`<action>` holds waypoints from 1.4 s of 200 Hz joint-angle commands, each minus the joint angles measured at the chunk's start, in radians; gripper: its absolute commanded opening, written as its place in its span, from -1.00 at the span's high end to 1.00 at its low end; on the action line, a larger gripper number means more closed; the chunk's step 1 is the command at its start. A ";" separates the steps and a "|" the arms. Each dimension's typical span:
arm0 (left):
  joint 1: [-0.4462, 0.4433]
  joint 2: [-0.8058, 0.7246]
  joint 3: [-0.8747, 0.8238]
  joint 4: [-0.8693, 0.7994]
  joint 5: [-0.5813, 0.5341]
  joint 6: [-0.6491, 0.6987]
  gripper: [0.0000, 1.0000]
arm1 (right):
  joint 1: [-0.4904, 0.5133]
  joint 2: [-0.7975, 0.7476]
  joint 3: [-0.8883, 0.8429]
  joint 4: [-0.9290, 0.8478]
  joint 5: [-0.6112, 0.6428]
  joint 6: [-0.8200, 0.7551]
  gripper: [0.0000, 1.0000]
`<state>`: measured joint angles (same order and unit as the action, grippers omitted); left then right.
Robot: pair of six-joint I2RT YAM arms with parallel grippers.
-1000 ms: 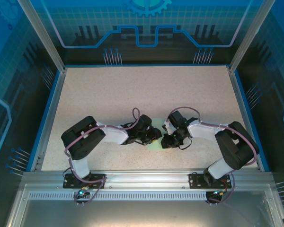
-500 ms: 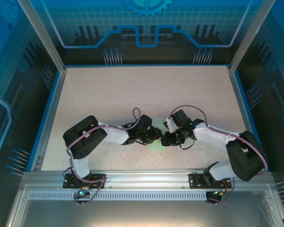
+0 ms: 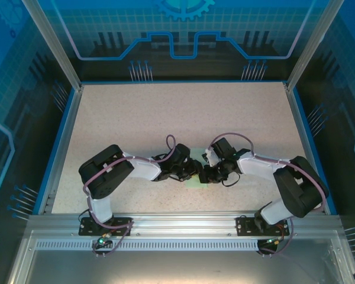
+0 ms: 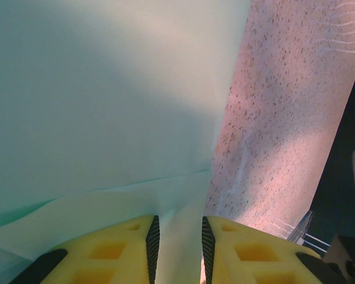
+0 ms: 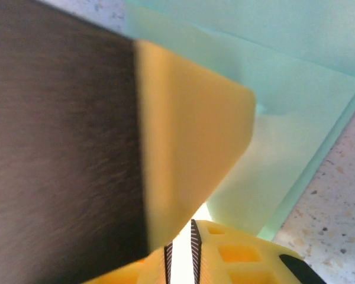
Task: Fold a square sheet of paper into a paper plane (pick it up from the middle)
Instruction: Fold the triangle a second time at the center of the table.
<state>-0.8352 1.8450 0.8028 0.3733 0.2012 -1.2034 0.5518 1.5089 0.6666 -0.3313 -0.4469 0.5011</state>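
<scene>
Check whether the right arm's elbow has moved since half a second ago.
Yes. The right arm's elbow has swung back inward, leftward in the top view, away from the table's blue right edge, which it nearly overlapped before.

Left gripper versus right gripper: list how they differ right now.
Left gripper jaws stand apart, pale green paper showing in the gap; right gripper jaws leave only a slit. A blurred yellow-and-black body looms right before the right gripper; the left gripper faces open paper and table. Shared: yellow fingers, black ribbed pads, both low at the paper.
</scene>
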 commanded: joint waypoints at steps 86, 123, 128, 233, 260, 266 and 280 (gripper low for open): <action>-0.009 0.025 0.004 -0.059 -0.037 0.010 0.40 | -0.021 0.042 -0.027 -0.072 0.107 -0.014 0.64; -0.008 0.033 0.012 -0.059 -0.036 0.010 0.40 | -0.028 -0.003 -0.053 -0.112 0.136 0.015 0.62; -0.008 0.035 0.013 -0.061 -0.035 0.009 0.40 | -0.029 -0.004 -0.059 -0.113 0.141 0.020 0.62; -0.010 0.036 0.014 -0.059 -0.033 0.011 0.41 | -0.044 -0.077 -0.157 -0.150 0.134 0.095 0.56; -0.009 0.036 0.017 -0.060 -0.033 0.013 0.41 | -0.045 -0.116 -0.173 -0.171 0.138 0.102 0.55; -0.008 0.036 0.018 -0.063 -0.032 0.013 0.41 | -0.044 -0.128 -0.175 -0.181 0.139 0.102 0.55; -0.009 0.036 0.019 -0.065 -0.032 0.013 0.41 | -0.044 -0.159 -0.183 -0.200 0.142 0.102 0.54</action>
<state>-0.8474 1.8515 0.8104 0.3714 0.1986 -1.2034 0.5220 1.3792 0.5320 -0.3489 -0.3565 0.5850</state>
